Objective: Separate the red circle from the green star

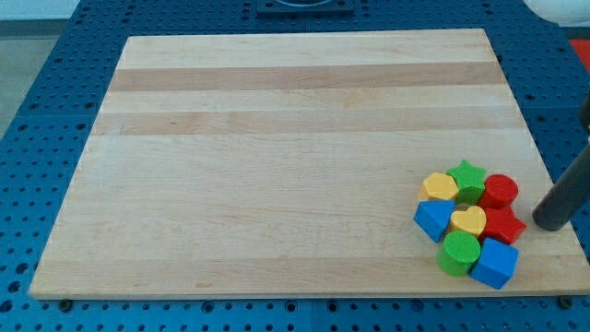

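Observation:
The red circle (500, 191) sits at the right of a tight cluster near the board's bottom right corner. The green star (468, 178) touches it on its left, at the cluster's top. My tip (549, 224) is the lower end of a dark rod that comes in from the view's right edge. It stands just right of the cluster, a short gap below and to the right of the red circle.
The cluster also holds a yellow block (440, 188), a yellow heart (468, 221), a blue block (432, 219), a red star-like block (503, 226), a green cylinder (459, 252) and a blue cube (495, 263). The wooden board (277, 148) lies on a blue perforated table.

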You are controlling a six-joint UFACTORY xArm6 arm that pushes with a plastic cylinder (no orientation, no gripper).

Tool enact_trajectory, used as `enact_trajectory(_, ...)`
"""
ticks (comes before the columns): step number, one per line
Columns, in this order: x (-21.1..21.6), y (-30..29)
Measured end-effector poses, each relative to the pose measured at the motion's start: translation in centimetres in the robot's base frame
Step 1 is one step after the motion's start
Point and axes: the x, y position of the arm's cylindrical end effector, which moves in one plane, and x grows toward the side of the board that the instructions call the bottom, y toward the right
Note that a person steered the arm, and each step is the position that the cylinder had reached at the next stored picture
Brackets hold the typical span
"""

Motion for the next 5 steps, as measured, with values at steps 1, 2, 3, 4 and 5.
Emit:
enact_trajectory(1,0.00,0.00)
enact_trajectory(2,0.00,-0.02)
enact_trajectory(3,0.00,-0.04)
enact_trajectory(4,0.00,-0.15)
enact_trajectory(5,0.00,-0.16)
